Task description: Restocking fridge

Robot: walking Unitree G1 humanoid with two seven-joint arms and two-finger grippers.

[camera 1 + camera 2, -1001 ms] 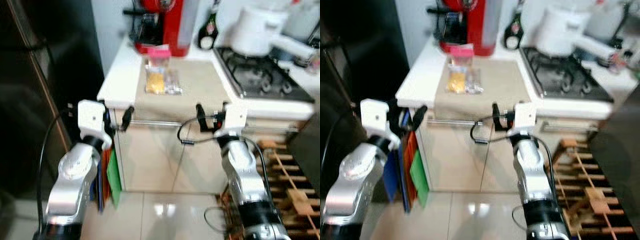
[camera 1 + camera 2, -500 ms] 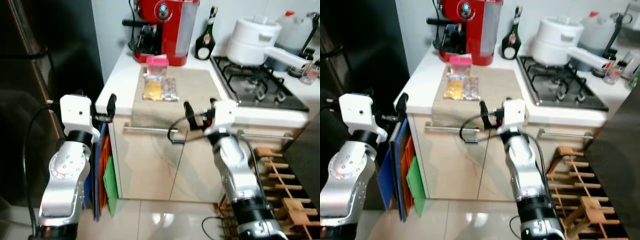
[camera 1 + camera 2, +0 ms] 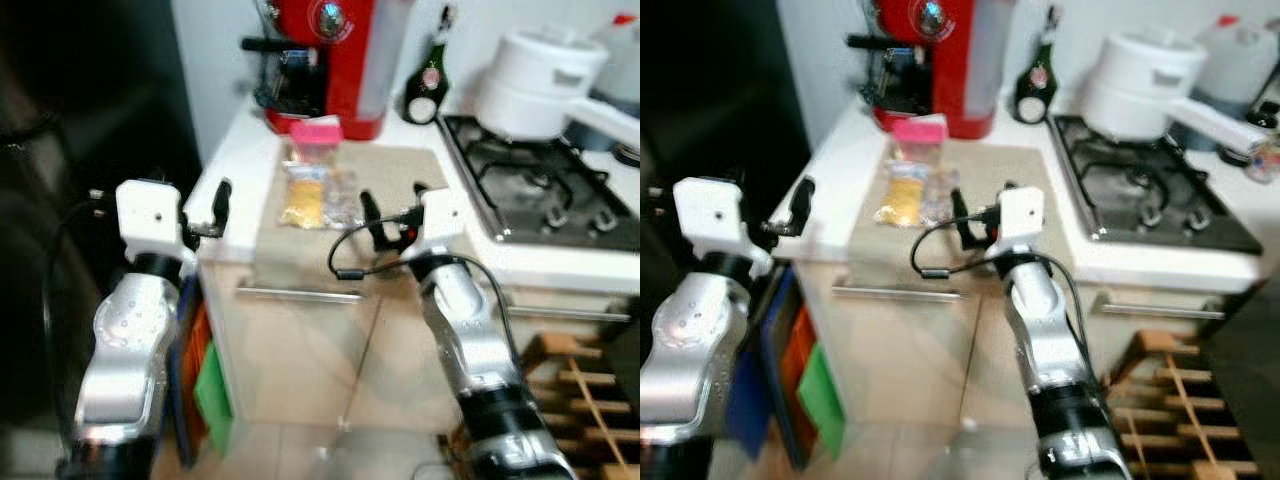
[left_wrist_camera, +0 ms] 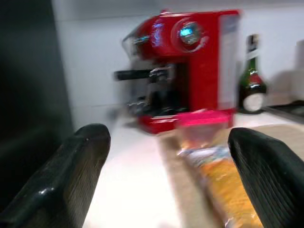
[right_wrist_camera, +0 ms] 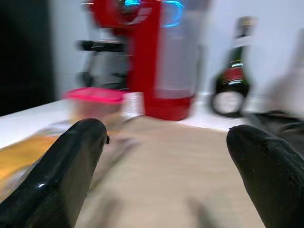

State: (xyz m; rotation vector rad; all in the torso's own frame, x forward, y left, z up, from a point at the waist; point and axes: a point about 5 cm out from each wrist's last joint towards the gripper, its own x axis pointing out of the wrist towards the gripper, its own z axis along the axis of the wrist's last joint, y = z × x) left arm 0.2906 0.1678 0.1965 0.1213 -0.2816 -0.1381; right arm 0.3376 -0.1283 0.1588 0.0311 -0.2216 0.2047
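A white kitchen counter (image 3: 235, 165) fills the middle of the scene, with a beige mat (image 3: 400, 185) laid across its top. At the far edge stands a red coffee machine (image 3: 335, 60), to its right a dark green bottle (image 3: 430, 75), and further right a gas hob (image 3: 550, 195) carrying a white pot (image 3: 535, 85) with a long handle. To the left rises a tall dark surface (image 3: 90, 150), its details lost in shade. Below the counter are pale cabinet doors with a metal rail handle (image 3: 300, 294), coloured flat boards (image 3: 205, 390) leaning at the near left, and a wooden rack (image 3: 585, 380) at the near right. On the mat lie the food items: a container with a pink lid (image 3: 316, 132) just in front of the coffee machine, and nearer, a clear packet of yellow food (image 3: 303, 195) with a second clear packet (image 3: 345, 205) just beside it on the right. The left gripper (image 3: 205, 210) hovers at the counter's near left edge, fingers spread apart and empty, with the yellow packet to its right and slightly further away. The right gripper (image 3: 390, 212) hangs over the mat's near part, fingers also apart and holding nothing, with the packets just beyond and a little to its left. A black cable (image 3: 345, 255) loops down from its wrist.
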